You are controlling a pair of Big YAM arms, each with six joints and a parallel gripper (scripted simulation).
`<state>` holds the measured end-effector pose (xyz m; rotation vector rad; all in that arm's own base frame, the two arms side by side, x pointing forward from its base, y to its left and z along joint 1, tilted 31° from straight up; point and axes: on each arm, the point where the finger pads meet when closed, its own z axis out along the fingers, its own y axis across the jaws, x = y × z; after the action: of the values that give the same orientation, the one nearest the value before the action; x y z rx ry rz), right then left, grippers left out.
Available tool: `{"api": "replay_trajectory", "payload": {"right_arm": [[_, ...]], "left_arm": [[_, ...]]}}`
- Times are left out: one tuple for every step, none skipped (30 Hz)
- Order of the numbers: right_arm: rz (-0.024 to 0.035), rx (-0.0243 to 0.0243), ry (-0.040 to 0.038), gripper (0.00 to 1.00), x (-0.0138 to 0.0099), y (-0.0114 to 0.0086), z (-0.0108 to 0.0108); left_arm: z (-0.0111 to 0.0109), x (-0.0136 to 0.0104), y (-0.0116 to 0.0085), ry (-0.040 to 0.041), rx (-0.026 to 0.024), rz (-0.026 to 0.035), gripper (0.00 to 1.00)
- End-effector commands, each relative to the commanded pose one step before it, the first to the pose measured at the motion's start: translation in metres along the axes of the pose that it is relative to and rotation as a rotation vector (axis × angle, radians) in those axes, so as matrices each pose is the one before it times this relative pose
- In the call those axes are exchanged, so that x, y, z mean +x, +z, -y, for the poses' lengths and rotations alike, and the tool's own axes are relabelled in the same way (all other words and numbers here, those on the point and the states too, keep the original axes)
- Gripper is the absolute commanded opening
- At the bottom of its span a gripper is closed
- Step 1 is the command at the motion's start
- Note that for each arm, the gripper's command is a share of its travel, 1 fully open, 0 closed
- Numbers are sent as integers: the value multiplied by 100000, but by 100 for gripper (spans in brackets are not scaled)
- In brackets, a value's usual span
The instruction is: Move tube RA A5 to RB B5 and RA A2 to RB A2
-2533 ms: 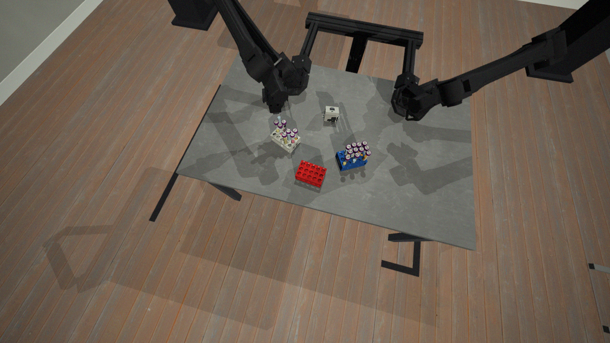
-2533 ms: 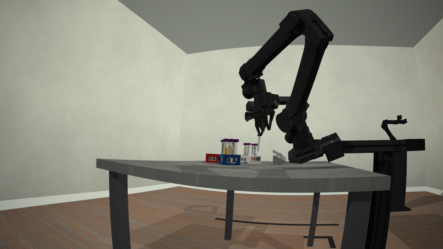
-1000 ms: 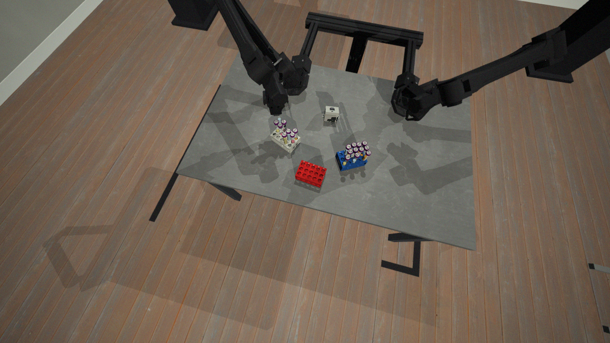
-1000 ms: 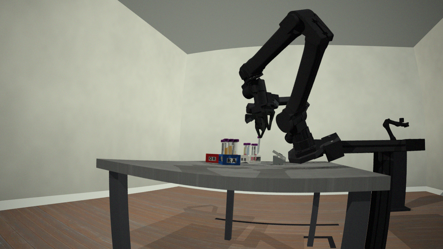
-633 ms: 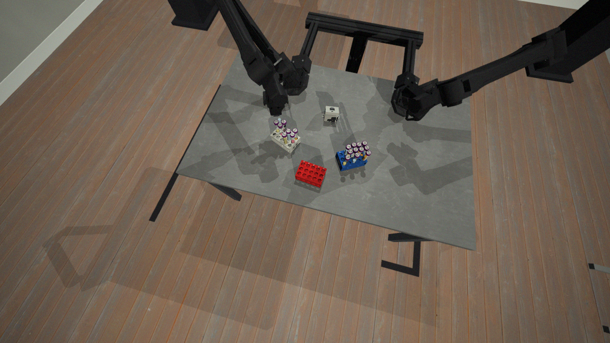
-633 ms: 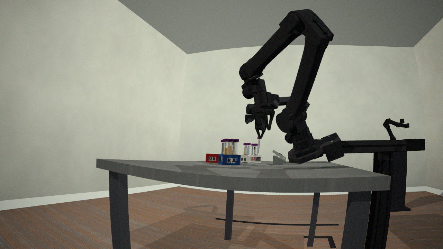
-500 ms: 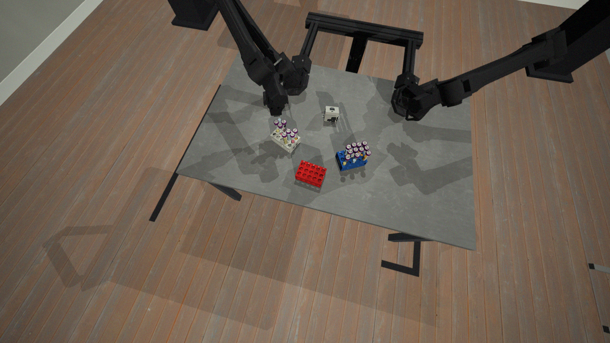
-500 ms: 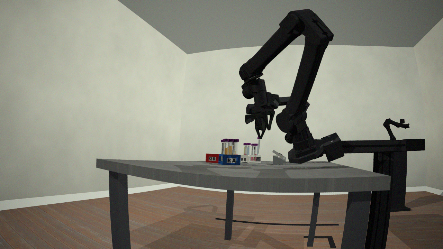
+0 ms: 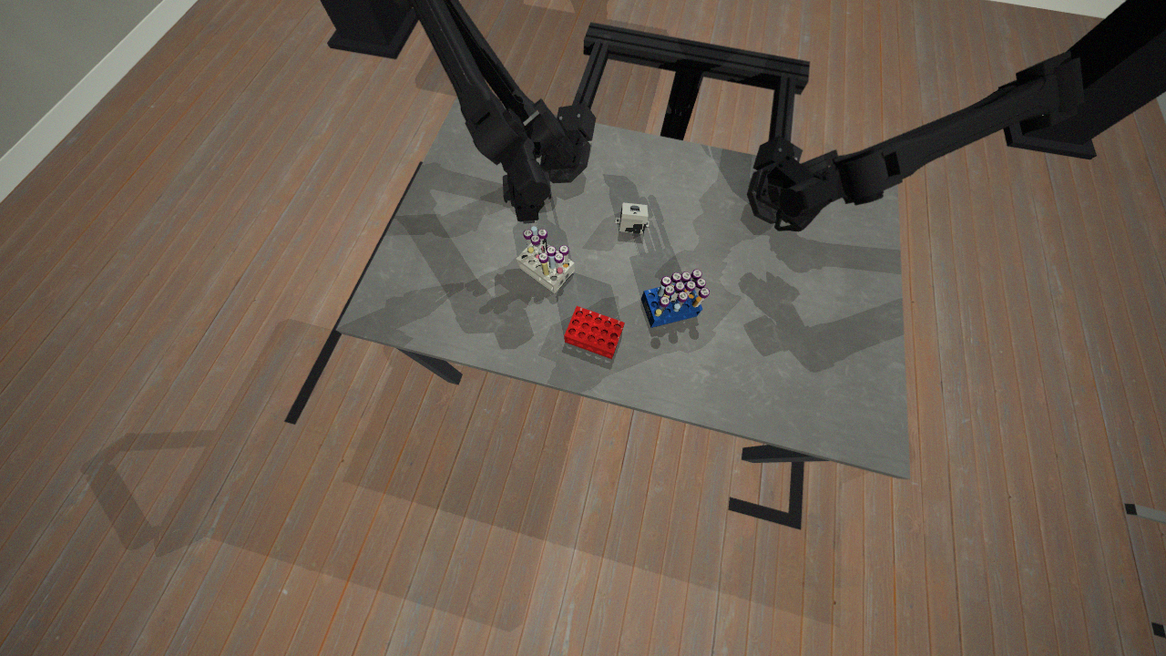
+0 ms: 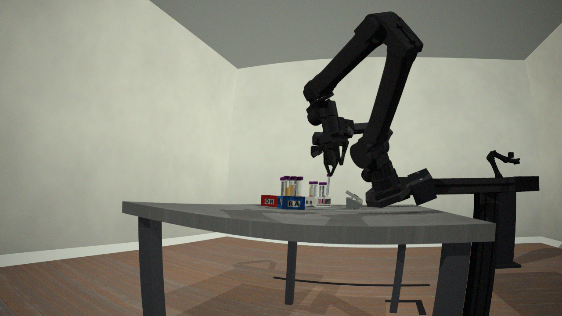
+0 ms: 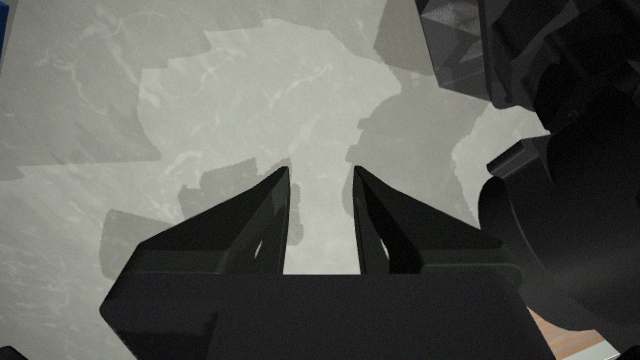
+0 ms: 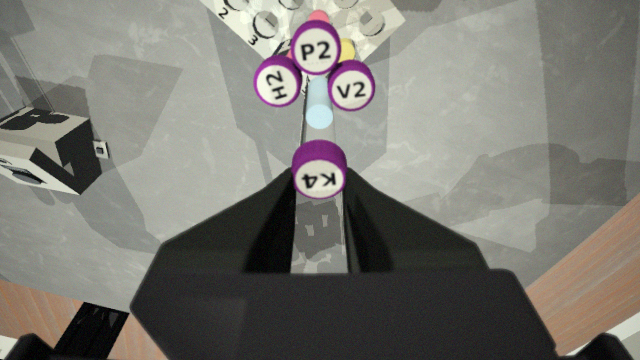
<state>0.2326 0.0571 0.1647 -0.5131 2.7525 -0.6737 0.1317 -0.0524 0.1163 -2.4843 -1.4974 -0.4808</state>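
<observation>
Purple-capped clear tube K4 [image 9: 534, 229] [image 10: 328, 184] [image 12: 320, 170] is clamped in black right gripper [image 9: 527, 219] [image 10: 331, 174] [image 12: 319, 179], black left gripper [image 9: 786, 226] [image 10: 340, 164] [image 11: 321, 167] apart; misaligned lowering could jam it against white rack [image 9: 537, 280] [image 10: 326, 202] [image 12: 393, 22].

The purple-capped K4 tube [image 9: 534, 230] [image 10: 328, 186] [image 12: 319, 170], pale blue inside, hangs nearly upright near white RB [image 9: 537, 278] [image 10: 309, 202] [image 12: 382, 31]. From RB, seen from the top, tube-filled blue RA [image 9: 675, 320] [image 10: 291, 203] [image 11: 2, 30] sits toward four o'clock, the pale DONE box [image 9: 633, 210] [image 10: 354, 202] [image 12: 75, 150] toward two.

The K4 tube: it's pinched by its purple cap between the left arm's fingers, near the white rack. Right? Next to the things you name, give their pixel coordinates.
Not the left arm: the right wrist view shows the purple-capped clear K4 tube [image 12: 320, 170] pinched by its cap between the right arm's fingers. The rest holds, white rack [image 12: 390, 25] nearby included.
</observation>
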Motion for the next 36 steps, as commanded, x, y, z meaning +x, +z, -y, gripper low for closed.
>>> {"api": "replay_trajectory", "payload": {"right_arm": [[1633,-498,673,0,-731,-583,134],[0,0,0,0,-3,0,-1],[0,0,0,0,0,0,0],[0,0,0,0,0,0,0],[0,0,0,0,-3,0,-1],[0,0,0,0,-3,0,-1],[0,0,0,0,-3,0,-1],[0,0,0,0,-3,0,-1],[0,0,0,0,-3,0,-1],[0,0,0,0,-3,0,-1],[0,0,0,0,-3,0,-1],[0,0,0,0,-3,0,-1],[0,0,0,0,-3,0,-1],[0,0,0,0,-3,0,-1],[0,0,0,0,-3,0,-1],[0,0,0,0,-3,0,-1],[0,0,0,0,-3,0,-1],[0,0,0,0,-3,0,-1],[0,0,0,0,-3,0,-1],[0,0,0,0,0,0,0],[0,0,0,0,0,0,0],[1,1,-1,0,-8,8,-3],[-2478,484,-1931,0,734,1147,-363],[-242,71,425,0,20,105,103],[-103,27,180,0,13,73,45],[0,-1,0,0,8,50,3],[486,-108,296,0,8,-52,65],[413,-92,251,0,11,-36,55],[127,-31,77,0,16,23,17],[-278,53,-225,0,-21,108,-48],[-291,54,-252,0,-23,111,-54],[-362,79,-179,0,-20,127,-35],[-101,37,30,0,-23,73,12],[0,4,0,0,-27,51,2],[-1,-3,0,0,-26,51,1],[-1,-2,0,0,-24,51,1]], "left_arm": [[-792,70,-953,-907,-2365,893,30],[0,0,0,0,0,0,30],[0,0,0,0,0,0,30],[0,0,0,0,0,0,30],[0,0,0,0,0,0,30],[0,0,0,0,0,0,30],[0,0,0,0,0,0,30],[0,0,0,0,0,0,30],[0,0,0,0,0,0,30],[0,0,0,0,0,0,30],[0,0,0,0,0,0,30],[0,0,0,0,0,0,30],[0,0,0,0,0,0,30],[0,0,0,0,0,0,30],[0,0,0,0,0,0,30],[0,0,0,0,0,0,30],[0,0,0,0,0,0,30],[0,0,0,0,0,0,30],[0,0,0,0,0,0,30],[0,0,0,0,0,0,30],[0,0,0,0,0,0,30],[0,0,0,0,0,0,30],[0,0,0,0,0,0,30],[0,0,0,0,0,0,30],[0,0,0,0,0,0,30],[0,0,0,0,0,0,30],[0,0,0,0,0,0,30],[0,0,0,0,0,0,30],[0,0,0,0,0,0,30],[0,0,0,0,0,0,30],[0,0,0,0,0,0,30],[0,0,0,0,0,0,30],[0,0,0,0,0,0,30],[0,0,0,0,0,0,30],[0,0,0,0,0,0,30],[0,0,0,0,0,0,30]]}}
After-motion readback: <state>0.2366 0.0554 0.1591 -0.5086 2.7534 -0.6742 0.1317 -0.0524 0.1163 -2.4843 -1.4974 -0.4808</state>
